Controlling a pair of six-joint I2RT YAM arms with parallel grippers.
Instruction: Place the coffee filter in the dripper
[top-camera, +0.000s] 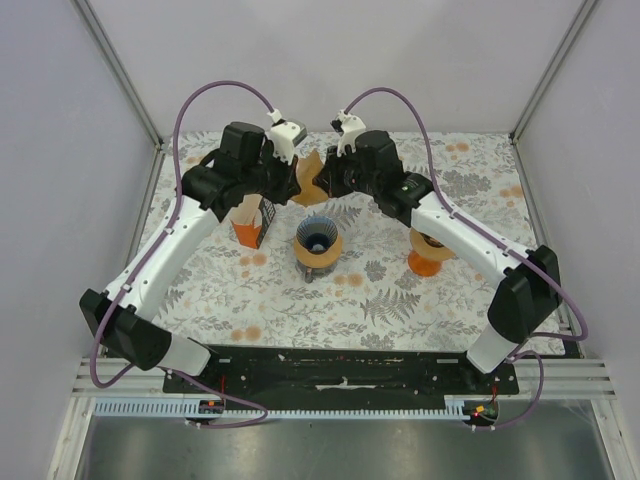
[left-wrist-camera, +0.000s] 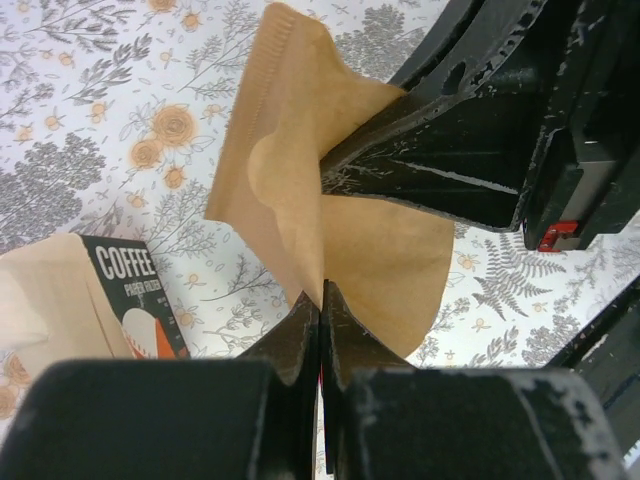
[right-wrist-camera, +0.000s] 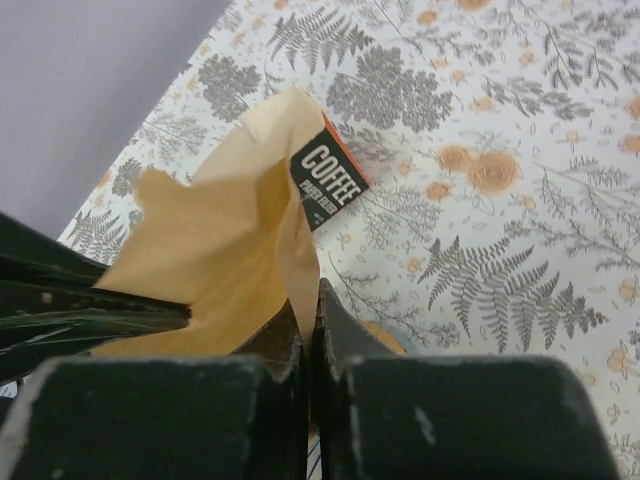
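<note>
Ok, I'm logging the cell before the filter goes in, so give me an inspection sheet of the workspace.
Surface: floral cloth, flat, no spills seen.
Job's things: coffee filter held in the air behind the dripper; no filter in the dripper yet.
Clutter: filter box left of the dripper; orange object under the right arm.
Grippers: left gripper and right gripper, fingers shut on the coffee filter.
Cables: purple cables loop above both arms.
Surroundings: grey walls, metal frame posts.
</note>
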